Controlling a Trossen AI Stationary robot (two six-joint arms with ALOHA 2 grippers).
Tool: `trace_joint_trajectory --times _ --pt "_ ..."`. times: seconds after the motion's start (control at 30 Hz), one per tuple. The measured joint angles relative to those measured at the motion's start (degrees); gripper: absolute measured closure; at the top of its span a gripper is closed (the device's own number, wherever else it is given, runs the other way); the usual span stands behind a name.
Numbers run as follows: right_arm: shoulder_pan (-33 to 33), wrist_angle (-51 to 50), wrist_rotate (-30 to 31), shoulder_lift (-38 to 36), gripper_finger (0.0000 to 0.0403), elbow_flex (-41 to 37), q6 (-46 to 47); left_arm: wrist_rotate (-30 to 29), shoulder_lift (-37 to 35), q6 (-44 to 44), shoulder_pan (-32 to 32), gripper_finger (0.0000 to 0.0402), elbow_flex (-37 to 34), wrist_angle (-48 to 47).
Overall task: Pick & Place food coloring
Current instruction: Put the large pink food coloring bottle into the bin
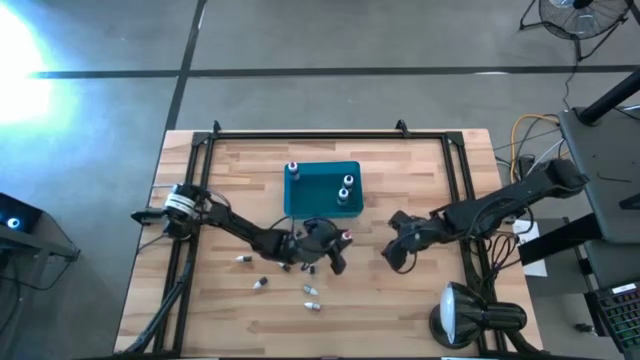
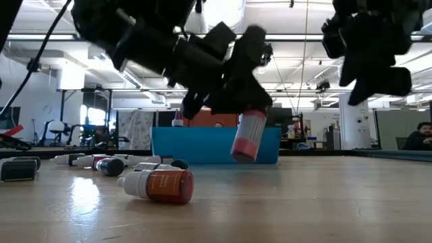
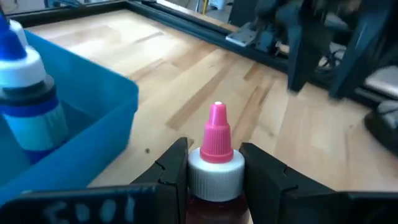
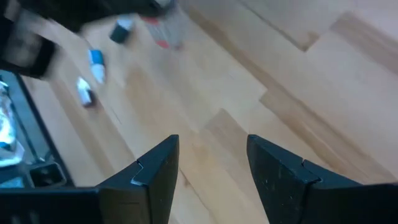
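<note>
My left gripper (image 1: 336, 247) is shut on one food coloring bottle (image 3: 216, 163), with a white cap and pink tip, just in front of the teal bin (image 1: 322, 188). In the low view this bottle (image 2: 248, 138) hangs above the table. The bin holds three bottles (image 1: 345, 189), one of them blue and white (image 3: 28, 93). Several loose bottles (image 1: 285, 285) lie on their sides on the wood; the nearest has a red body (image 2: 158, 184). My right gripper (image 4: 211, 155) hovers open over bare table to the right, with nothing between its fingers. My left gripper pinches the bottle between its two fingers at the white cap (image 3: 214, 177), one finger on each side. The pink tip (image 3: 217, 134) sticks up above the fingertips. The bottle is tilted and lifted clear of the table (image 2: 243, 150).
Black rails (image 1: 330, 133) frame the wooden table. A lamp (image 1: 462, 315) stands at the near right corner. Bare wood lies between the two grippers and to the right of the bin. A person (image 2: 420, 137) sits far off in the room.
</note>
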Motion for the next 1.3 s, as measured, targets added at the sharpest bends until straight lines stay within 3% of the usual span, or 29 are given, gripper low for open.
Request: trace_joint_trajectory --times 0.33,0.6,0.9,1.07,1.3 --pt "-1.2 -0.6 0.0 2.3 0.022 2.5 -3.8 0.7 6.9 9.8 0.0 0.0314 1.2 14.5" --pt "-1.3 -1.0 0.0 2.7 0.022 2.5 -3.2 2.6 10.9 11.4 0.0 0.0314 5.2 16.3" --pt "-1.5 -0.8 0.2 2.7 0.0217 2.5 5.0 6.3 12.1 12.5 -1.0 0.0314 6.8 15.3" --pt "-1.5 0.6 0.4 4.0 0.0185 2.5 8.3 6.2 11.8 12.1 -2.0 0.0301 6.9 10.0" --pt "-1.5 4.7 0.4 10.2 0.0105 3.7 9.2 5.6 11.3 10.5 -3.4 0.0253 6.7 7.9"
